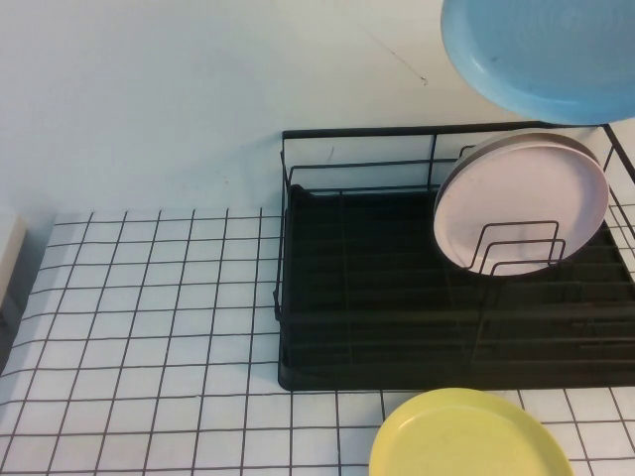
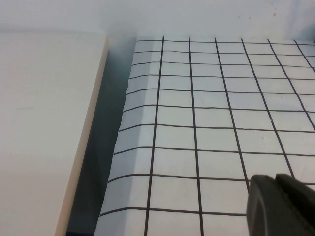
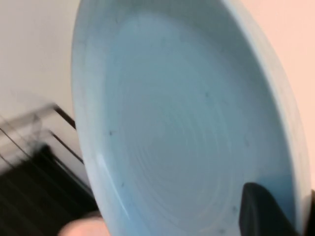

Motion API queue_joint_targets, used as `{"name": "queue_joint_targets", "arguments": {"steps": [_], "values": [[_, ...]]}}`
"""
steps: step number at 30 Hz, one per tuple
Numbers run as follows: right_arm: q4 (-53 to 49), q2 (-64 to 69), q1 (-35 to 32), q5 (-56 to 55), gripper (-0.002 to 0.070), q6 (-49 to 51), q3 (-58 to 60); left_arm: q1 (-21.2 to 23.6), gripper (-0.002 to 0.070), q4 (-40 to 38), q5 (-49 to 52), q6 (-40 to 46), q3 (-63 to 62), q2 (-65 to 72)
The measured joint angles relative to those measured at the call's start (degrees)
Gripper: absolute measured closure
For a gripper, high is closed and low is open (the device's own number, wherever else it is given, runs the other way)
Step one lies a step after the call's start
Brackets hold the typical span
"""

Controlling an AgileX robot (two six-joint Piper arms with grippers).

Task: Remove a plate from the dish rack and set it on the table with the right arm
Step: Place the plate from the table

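Right claw (image 3: 275,216) gripped the blue plate (image 1: 546,55) at its rim, held high above the dish rack (image 1: 456,297) — one dark finger and a sliver of the other showed. Advice: carry it clear of the pink plate (image 1: 521,203), lower flat onto bare table (image 1: 149,297). Left claw (image 2: 280,206) sat low over the table's left edge, opening unreadable.

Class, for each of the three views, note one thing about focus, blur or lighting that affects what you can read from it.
High view: even, soft light; the black wire dish rack is sharp, while the round sky-blue plate is cropped by the frame. Left wrist view: the grid-lined white table is crisp, the left tool a dark near shape. Right wrist view: the plate fills the frame, the rack smeared by motion; one finger of the right tool and a sliver of the other show.
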Motion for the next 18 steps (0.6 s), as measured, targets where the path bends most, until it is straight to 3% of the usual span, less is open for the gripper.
{"name": "queue_joint_targets", "arguments": {"steps": [5, 7, 11, 18], "values": [[-8.6, -7.2, -3.2, 18.3, 0.0589, 34.6, -0.5, 0.0, 0.0678, 0.0, 0.0, 0.0, 0.0, 0.0], [-12.7, -8.2, -4.9, 28.1, 0.0589, 42.7, 0.2, 0.0, 0.0678, 0.0, 0.0, 0.0, 0.0, 0.0], [-15.7, -9.9, -6.1, 42.2, 0.0589, 48.3, 7.9, 0.0, 0.0678, 0.0, 0.0, 0.0, 0.0, 0.0], [-12.9, -13.1, -6.2, 40.0, 0.0589, 45.4, 28.9, 0.0, 0.0678, 0.0, 0.0, 0.0, 0.0, 0.0]]}}
